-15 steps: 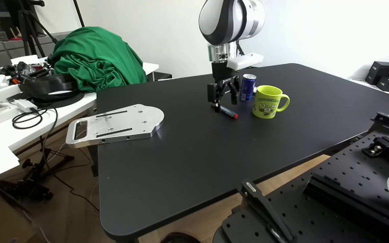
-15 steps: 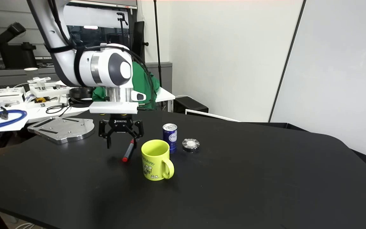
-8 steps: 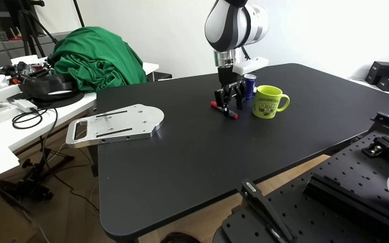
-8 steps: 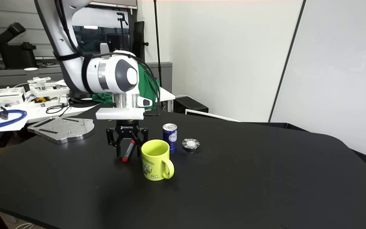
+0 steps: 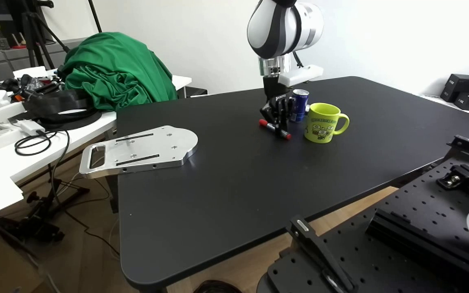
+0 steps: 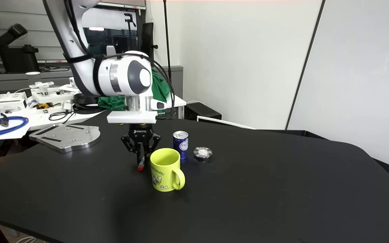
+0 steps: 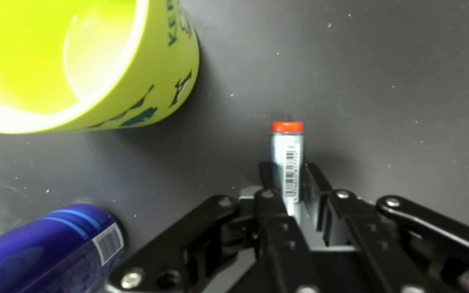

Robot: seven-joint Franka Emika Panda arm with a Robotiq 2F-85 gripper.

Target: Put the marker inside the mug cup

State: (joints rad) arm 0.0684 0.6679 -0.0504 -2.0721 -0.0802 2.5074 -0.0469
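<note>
Black fingers (image 7: 319,183), 2 of them, stand just the width of the marker (image 7: 286,140) apart, 1 against each side of it, so your gripper (image 7: 288,169) has it pinched. Your wrist view gives you the barcode (image 7: 291,173) along its body and the inside of the mug (image 7: 167,75), but just 1 red end of the marker; in an exterior view you get 2 red ends (image 5: 263,122), poking out on either side of the fingers. Both exterior views show you the mug's handle (image 6: 182,179), which your wrist view crops out. The marker looks slim and pale grey between those ends, low at the table (image 5: 226,171), near the upright mug but outside it and apart from it, with the can (image 6: 181,145) standing close by. Whether the marker touches the table, you cannot tell.
</note>
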